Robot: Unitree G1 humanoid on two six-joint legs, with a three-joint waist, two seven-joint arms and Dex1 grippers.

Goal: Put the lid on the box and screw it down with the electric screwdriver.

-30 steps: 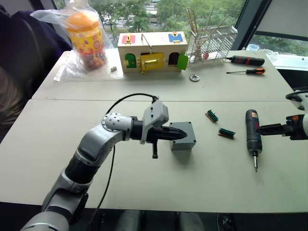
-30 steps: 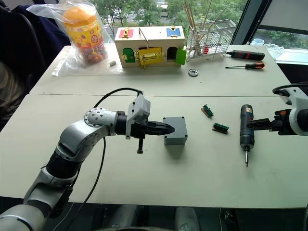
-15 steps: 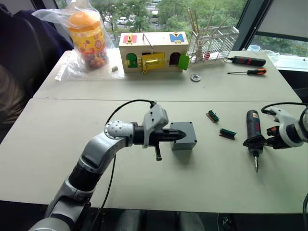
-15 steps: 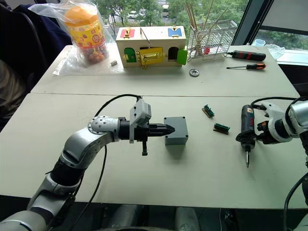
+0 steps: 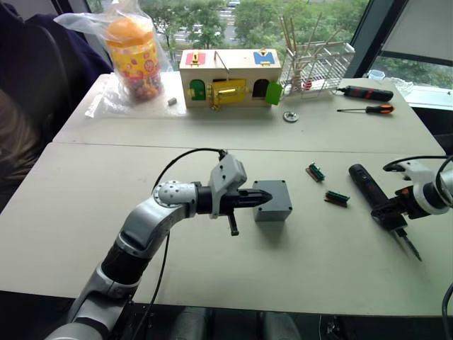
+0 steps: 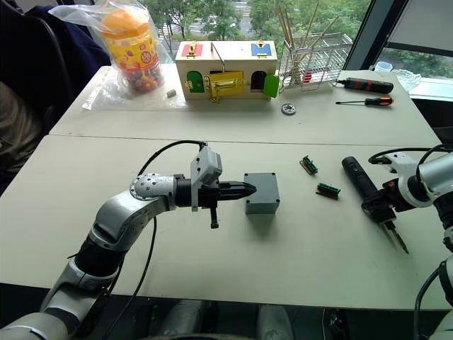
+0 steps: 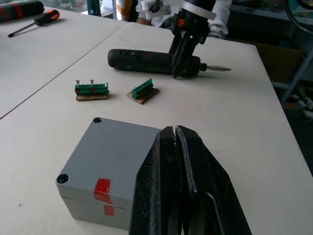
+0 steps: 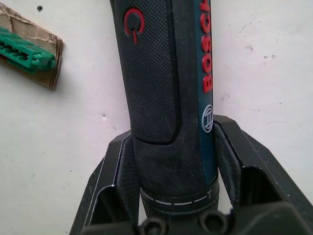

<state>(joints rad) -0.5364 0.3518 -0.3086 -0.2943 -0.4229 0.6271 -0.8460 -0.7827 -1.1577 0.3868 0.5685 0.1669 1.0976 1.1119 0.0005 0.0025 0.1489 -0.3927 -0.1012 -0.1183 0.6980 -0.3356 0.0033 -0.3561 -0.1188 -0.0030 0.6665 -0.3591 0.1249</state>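
We see the right gripper (image 6: 380,210) pinching the electric screwdriver (image 6: 362,187), well right of the box (image 6: 261,193); the left gripper (image 6: 244,189), fingers pressed together, hovers above the box.

I am reaching my left arm forward with its gripper (image 5: 263,199) pinched together and level, while my right gripper (image 6: 380,210), out at my right side, is clamping both fingers (image 8: 228,161) around the screwdriver (image 6: 362,185).

Two pale beige worktops (image 5: 85,212) pushed together, seam running across; big windows (image 5: 212,21) behind with green trees outside, dark window frame (image 5: 368,28) at the right; daylight, soft shadows; dark chair (image 5: 28,92) at the left
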